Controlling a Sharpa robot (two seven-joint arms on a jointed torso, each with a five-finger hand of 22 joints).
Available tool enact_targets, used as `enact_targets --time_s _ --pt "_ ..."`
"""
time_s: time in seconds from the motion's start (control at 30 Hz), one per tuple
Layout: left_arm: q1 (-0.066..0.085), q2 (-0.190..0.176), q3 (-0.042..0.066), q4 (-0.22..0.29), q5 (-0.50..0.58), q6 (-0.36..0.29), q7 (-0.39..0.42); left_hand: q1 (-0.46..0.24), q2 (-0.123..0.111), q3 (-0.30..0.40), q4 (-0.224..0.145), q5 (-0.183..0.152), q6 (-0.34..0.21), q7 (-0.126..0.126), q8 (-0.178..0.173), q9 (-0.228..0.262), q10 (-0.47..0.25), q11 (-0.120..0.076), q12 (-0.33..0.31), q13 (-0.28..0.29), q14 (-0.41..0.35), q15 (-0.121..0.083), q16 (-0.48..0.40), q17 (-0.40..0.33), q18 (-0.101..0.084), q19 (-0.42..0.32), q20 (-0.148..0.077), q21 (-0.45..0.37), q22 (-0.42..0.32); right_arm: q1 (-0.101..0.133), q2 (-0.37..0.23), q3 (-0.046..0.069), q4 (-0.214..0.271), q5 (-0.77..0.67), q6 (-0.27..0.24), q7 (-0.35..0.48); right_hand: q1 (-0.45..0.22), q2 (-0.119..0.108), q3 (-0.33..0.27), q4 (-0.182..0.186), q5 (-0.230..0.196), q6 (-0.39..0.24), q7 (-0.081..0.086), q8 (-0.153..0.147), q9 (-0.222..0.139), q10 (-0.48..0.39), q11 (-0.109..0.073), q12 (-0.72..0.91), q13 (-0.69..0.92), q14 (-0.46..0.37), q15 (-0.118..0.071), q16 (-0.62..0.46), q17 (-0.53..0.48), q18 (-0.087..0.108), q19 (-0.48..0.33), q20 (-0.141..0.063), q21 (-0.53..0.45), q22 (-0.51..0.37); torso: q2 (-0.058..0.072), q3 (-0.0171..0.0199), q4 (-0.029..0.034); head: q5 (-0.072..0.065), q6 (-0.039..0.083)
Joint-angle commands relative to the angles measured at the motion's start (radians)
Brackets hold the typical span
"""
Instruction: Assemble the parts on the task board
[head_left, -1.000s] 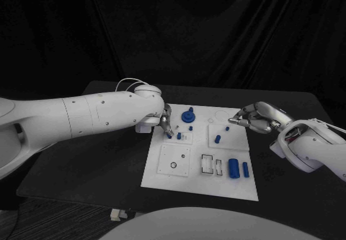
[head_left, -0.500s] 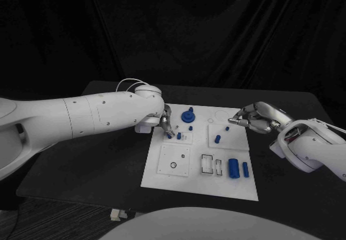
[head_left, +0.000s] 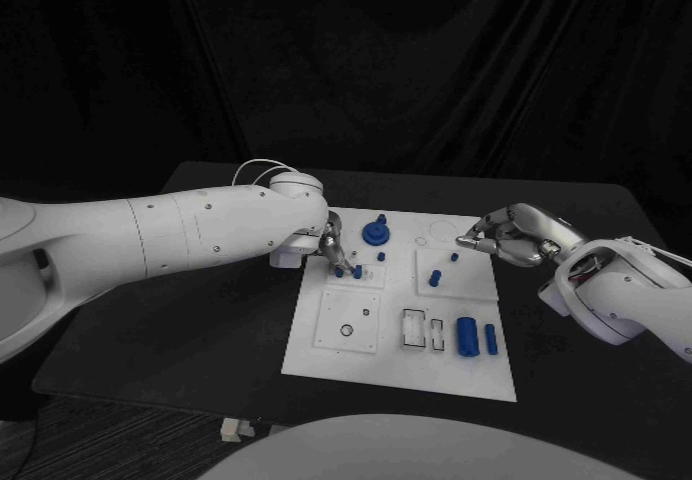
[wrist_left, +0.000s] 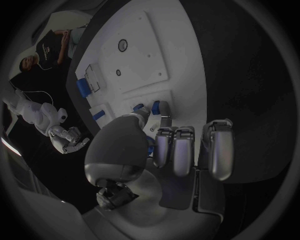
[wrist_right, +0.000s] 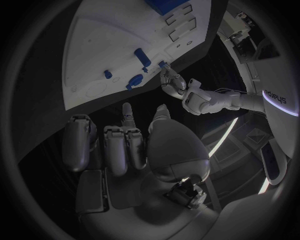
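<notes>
The white task board (head_left: 418, 365) lies mid-table. My left hand (head_left: 326, 248) hovers over its left edge, and its thumb and a finger are close to a small blue peg (head_left: 340, 268). Right beside it another short blue peg (head_left: 358, 271) stands in the board; the left wrist view shows this second peg (wrist_left: 155, 107) close to my fingertips. My right hand (head_left: 508, 238) hangs at the board's right edge with fingers curled in and nothing visible in them. Just below it on the board are a tiny blue peg (head_left: 453, 257) and a longer one (head_left: 434, 279).
A blue round part with a post (head_left: 376, 234) stands at the board's far side. A thick blue cylinder (head_left: 467, 335) and a thin blue pin (head_left: 492, 340) lie at the near right, beside two rectangular slots (head_left: 415, 329). Black table (head_left: 188, 330) surrounds the board.
My left arm has crept slightly to the right. The right hand and the parts on the board have not moved.
</notes>
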Motion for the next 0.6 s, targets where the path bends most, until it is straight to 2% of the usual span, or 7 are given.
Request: enact_targets --time_s 0.03,0.2,0.33,0.5,0.6 --pt "-0.003 0.003 0.000 0.000 0.002 0.013 -0.016 -0.013 0.001 -0.009 0.000 -0.007 0.000 0.011 -0.005 -0.002 0.076 0.006 -0.006 0.226 0.106 0.007 0.007 0.264 0.008 0.048 0.008 -0.006 0.223 -0.003 0.000 0.001 0.001 -0.005 -0.006 -0.008 0.009 -0.003 -0.002 -0.002 0.005 -0.001 0.001 -0.006 -0.001 0.104 0.007 0.004 0.263 0.096 0.006 -0.004 0.223 0.020 -0.006 -0.001 -0.007 0.185 0.000 -0.0001 0.0000 0.000 0.000" --pt "-0.003 0.003 0.000 -0.002 0.002 0.016 -0.018 -0.050 0.015 -0.042 0.002 -0.029 -0.001 0.013 -0.015 -0.005 0.075 0.008 -0.006 0.226 0.106 0.009 0.007 0.264 0.009 0.048 0.011 -0.006 0.223 -0.003 0.000 0.001 0.001 -0.005 -0.006 -0.007 0.015 -0.003 -0.002 0.000 0.008 -0.001 0.001 -0.006 -0.001 0.104 0.007 0.004 0.263 0.096 0.006 -0.004 0.223 0.020 -0.006 -0.001 -0.008 0.185 0.000 0.0000 0.0001 0.000 0.000" --pt "-0.003 0.002 0.000 -0.003 0.002 0.023 -0.020 -0.065 0.017 -0.057 0.002 -0.038 -0.004 0.014 -0.017 -0.005 0.075 0.009 -0.006 0.226 0.106 0.010 0.007 0.264 0.009 0.047 0.011 -0.008 0.222 -0.003 -0.001 0.001 0.001 -0.005 -0.006 -0.007 0.015 -0.003 -0.002 0.000 0.008 -0.001 0.001 -0.006 -0.001 0.104 0.007 0.004 0.263 0.096 0.006 -0.004 0.223 0.020 -0.006 -0.001 -0.008 0.185 0.000 0.0001 0.0002 0.000 0.000" --pt "-0.004 -0.008 0.000 0.004 0.002 0.026 -0.022 -0.075 0.018 -0.068 0.002 -0.043 -0.005 0.014 -0.017 -0.002 0.076 0.009 -0.005 0.227 0.106 0.010 0.007 0.264 0.009 0.048 0.012 -0.007 0.223 -0.003 -0.002 0.001 0.002 -0.005 -0.005 -0.008 0.015 -0.003 -0.002 0.000 0.008 -0.001 0.001 -0.006 -0.001 0.104 0.007 0.004 0.263 0.096 0.006 -0.004 0.223 0.020 -0.006 -0.001 -0.008 0.185 0.000 0.0000 0.0001 -0.003 0.000" --pt "-0.003 -0.026 0.001 0.023 0.002 0.008 -0.020 -0.075 0.017 -0.075 0.001 -0.036 -0.007 0.014 -0.011 0.006 0.077 0.009 -0.004 0.228 0.106 0.010 0.007 0.264 0.009 0.048 0.012 -0.007 0.223 -0.003 -0.003 0.001 0.001 -0.005 -0.003 -0.009 0.016 -0.003 -0.003 0.000 0.009 0.000 0.001 -0.006 -0.001 0.104 0.007 0.004 0.263 0.096 0.006 -0.004 0.223 0.020 -0.007 -0.001 -0.008 0.184 0.000 -0.0002 0.0001 -0.006 0.000"
